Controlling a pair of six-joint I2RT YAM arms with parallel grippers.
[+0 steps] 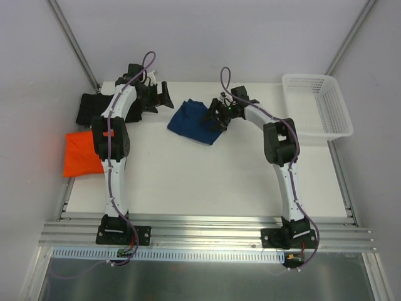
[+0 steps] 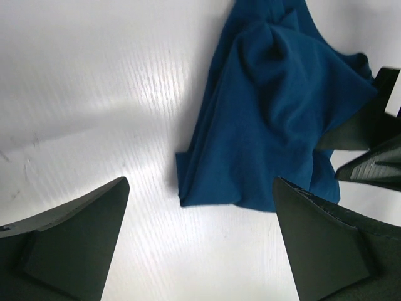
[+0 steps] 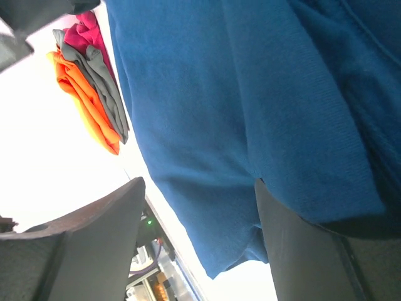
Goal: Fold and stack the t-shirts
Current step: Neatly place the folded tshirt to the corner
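- The navy blue shirt lies on the table, folded into a rumpled bundle, directly at the right gripper. Its cloth hangs across the mouth of those jaws and drapes over one finger.
- The right jaws stand apart, with cloth between and over them but not pinched. They look ready to close on that edge rather than holding it.
- From the left gripper the same shirt lies ahead and toward its right-hand finger, close but not touching. Its nearest corner sits just beyond the fingertips.
- The left jaws are spread fully wide, with nothing between them but bare table.
- The bundle's long axis seems to run away from the left jaws and across the right ones. The right arm is the nearer, so the coming grasp likely depends on it.
- The black shirt and the orange shirt lie behind and outside the left jaws, the black one right beside the left gripper.
- The white basket stands well outside the right jaws, and nothing shows inside it.
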